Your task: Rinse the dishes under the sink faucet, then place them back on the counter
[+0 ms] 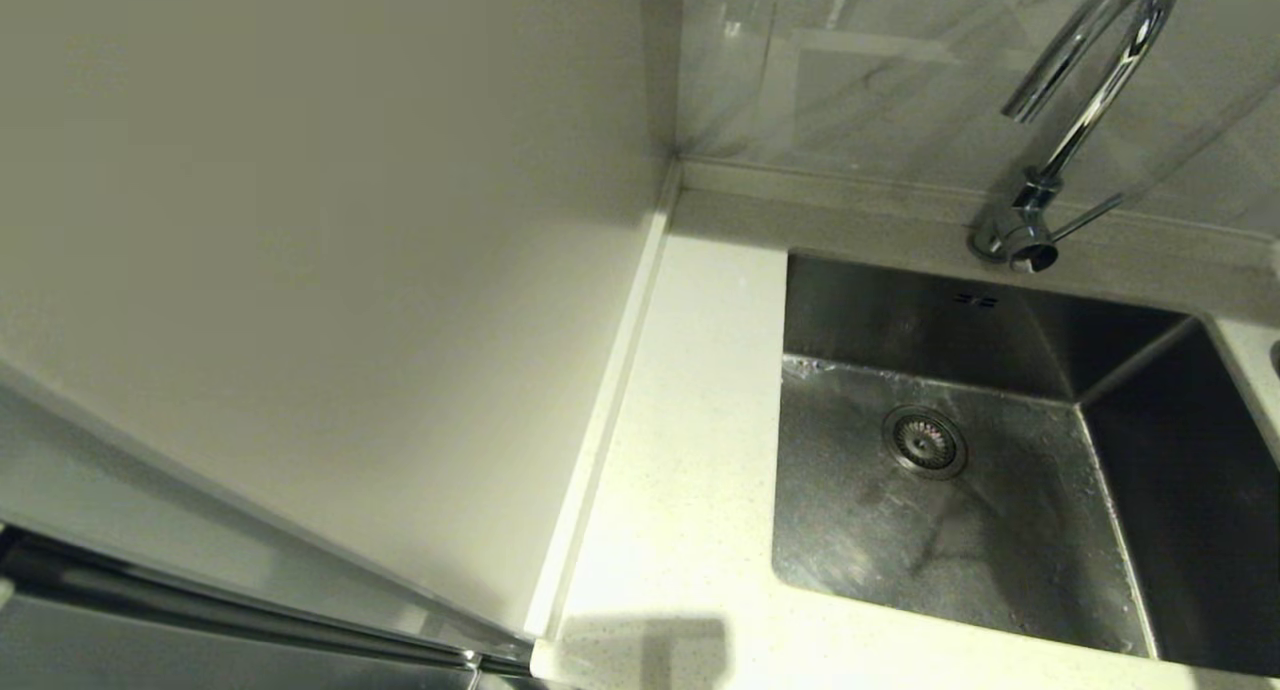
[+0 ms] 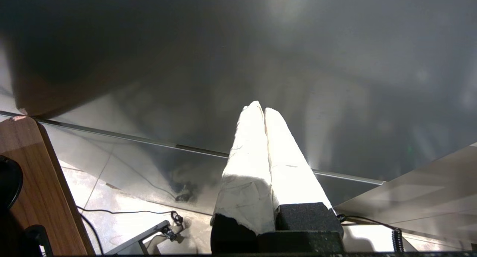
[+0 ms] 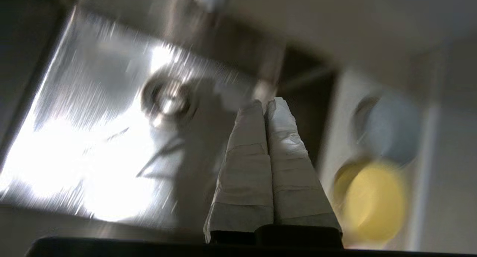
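The steel sink (image 1: 1000, 510) lies at the right of the head view, with its round drain (image 1: 924, 441) and nothing in the basin. The chrome gooseneck faucet (image 1: 1075, 120) stands behind it. White speckled counter (image 1: 690, 450) runs along the sink's left side. Neither arm shows in the head view. In the right wrist view my right gripper (image 3: 265, 102) is shut and empty above the sink (image 3: 93, 137), with the yellow-green bowl (image 3: 374, 201) and the pale blue-white bowl (image 3: 391, 132) on the counter beside the basin. The pink bowl is out of view. My left gripper (image 2: 260, 107) is shut, away from the sink.
A plain cream wall panel (image 1: 300, 270) fills the left of the head view, and a marbled backsplash (image 1: 880, 70) rises behind the faucet. In the left wrist view a dark cabinet front (image 2: 238, 63), a wooden panel (image 2: 33, 182) and floor cables (image 2: 130, 212) show.
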Tool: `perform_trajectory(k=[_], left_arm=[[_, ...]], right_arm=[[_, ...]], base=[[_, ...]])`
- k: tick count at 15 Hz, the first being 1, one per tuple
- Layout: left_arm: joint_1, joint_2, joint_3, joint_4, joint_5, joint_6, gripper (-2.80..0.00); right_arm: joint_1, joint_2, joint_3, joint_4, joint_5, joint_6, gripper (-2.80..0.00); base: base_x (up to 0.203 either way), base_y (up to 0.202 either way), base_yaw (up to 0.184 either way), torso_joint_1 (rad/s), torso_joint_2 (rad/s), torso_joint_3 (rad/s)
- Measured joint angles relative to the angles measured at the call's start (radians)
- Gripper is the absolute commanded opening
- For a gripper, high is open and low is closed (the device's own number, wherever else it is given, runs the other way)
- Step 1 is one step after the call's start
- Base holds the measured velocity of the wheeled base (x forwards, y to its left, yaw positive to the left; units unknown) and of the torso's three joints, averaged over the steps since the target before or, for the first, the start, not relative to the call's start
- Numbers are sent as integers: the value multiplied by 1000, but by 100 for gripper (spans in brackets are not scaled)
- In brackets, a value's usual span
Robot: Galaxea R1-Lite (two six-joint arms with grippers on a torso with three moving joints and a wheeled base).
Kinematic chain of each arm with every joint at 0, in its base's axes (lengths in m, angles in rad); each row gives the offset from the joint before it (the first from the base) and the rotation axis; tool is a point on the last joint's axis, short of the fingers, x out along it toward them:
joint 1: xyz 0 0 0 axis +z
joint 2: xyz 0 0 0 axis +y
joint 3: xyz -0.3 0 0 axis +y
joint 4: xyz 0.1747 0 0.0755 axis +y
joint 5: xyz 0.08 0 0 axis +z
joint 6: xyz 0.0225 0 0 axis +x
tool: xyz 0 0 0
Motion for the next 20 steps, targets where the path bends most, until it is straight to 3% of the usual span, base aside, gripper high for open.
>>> perform_trajectory(k=[5,9,12,14,17,20], left_arm=[[0,0,0,0,0,0,-280],[0,0,0,0,0,0,-280],[0,0,0,0,0,0,-280],[0,0,0,0,0,0,-280],[0,0,0,0,0,0,-280],[0,0,0,0,0,0,-280]], right_arm=[[41,-449,581,-70,16,145,-280],[101,-857,913,-142,-2,279,-280],[120,-1087,1146,-281,7,310,-280],[125,-1194,1207,-343,65,273,-280],[128,-1260,1229,-250,141,174,-280],[130,-1281,1233,-257,144,169,-280]], base=[[0,0,0,0,0,0],[0,0,0,0,0,0],[0,0,0,0,0,0],[0,0,0,0,0,0],[0,0,0,0,0,0],[0,0,0,0,0,0]])
